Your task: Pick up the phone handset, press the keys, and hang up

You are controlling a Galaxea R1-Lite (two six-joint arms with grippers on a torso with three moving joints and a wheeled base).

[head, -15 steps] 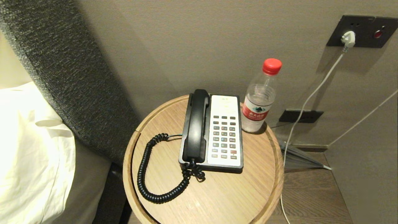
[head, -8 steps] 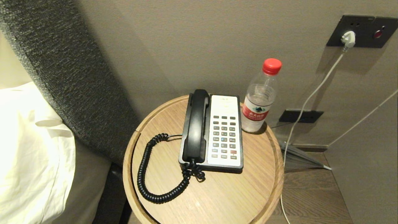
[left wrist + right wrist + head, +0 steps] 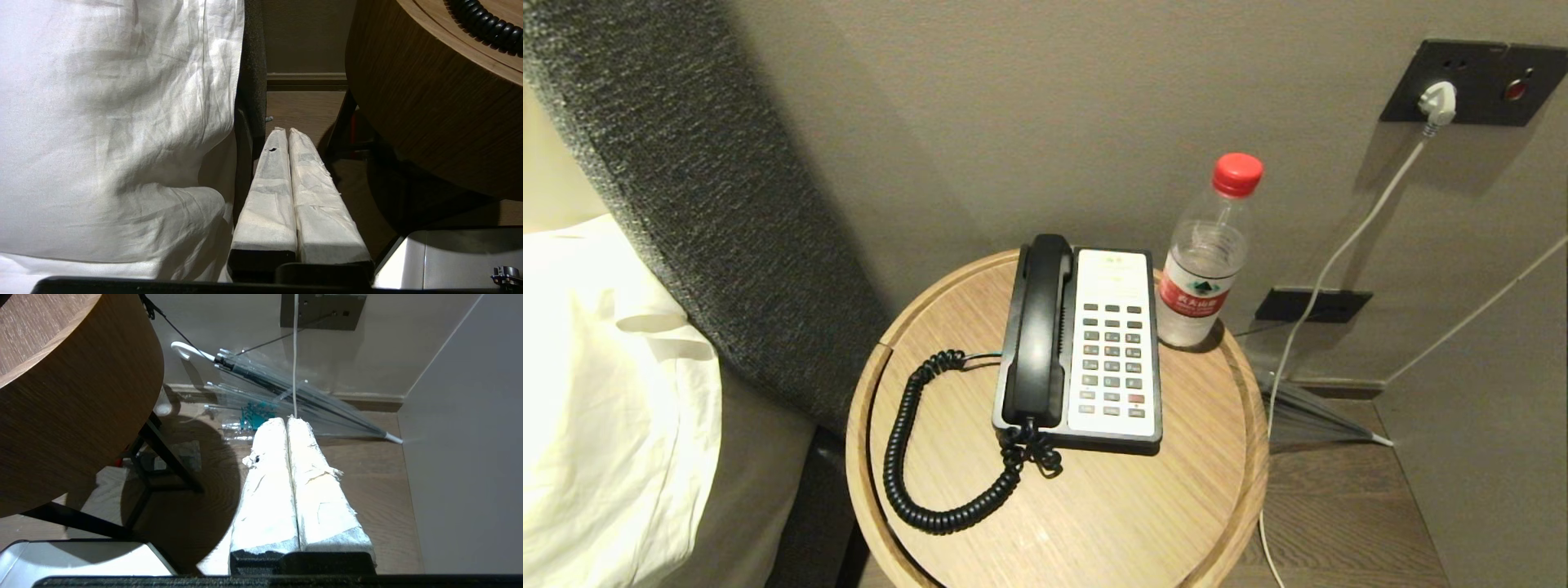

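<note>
Low, just above the level of the tabletop, both arms hang out of the head view; the left gripper [image 3: 285, 130], its two tape-wrapped fingers [image 3: 269, 188] pressed flat together and holding nothing, points along the gap between the white bed linen [image 3: 106, 134] and the curved wooden side of the round table [image 3: 425, 122]; the right gripper [image 3: 286, 419], likewise closed and empty with its white-wrapped fingers [image 3: 267, 498] touching along their length, sits beside the table's other flank above the wood floor [image 3: 380, 490], aimed toward a folded clear umbrella [image 3: 286, 392] lying against the wall. On the table [image 3: 1094, 523], nearest the camera, the black coiled cord [image 3: 907, 457] loops across the wood and runs up to the near end of the phone handset [image 3: 1039, 331]; the handset lies seated in its cradle along the left side of the phone base [image 3: 1115, 347], parallel to the white keypad panel, with no gripper near it. Just beyond the base's right far corner stands a clear water bottle [image 3: 1205, 261] with a red cap and red label, upright, close to the phone but apart from it. Farther back, a white plug [image 3: 1437, 102] sits in a dark wall socket panel, its cable trailing down the wall; a grey upholstered headboard [image 3: 686, 180] rises at left behind the bedding.
</note>
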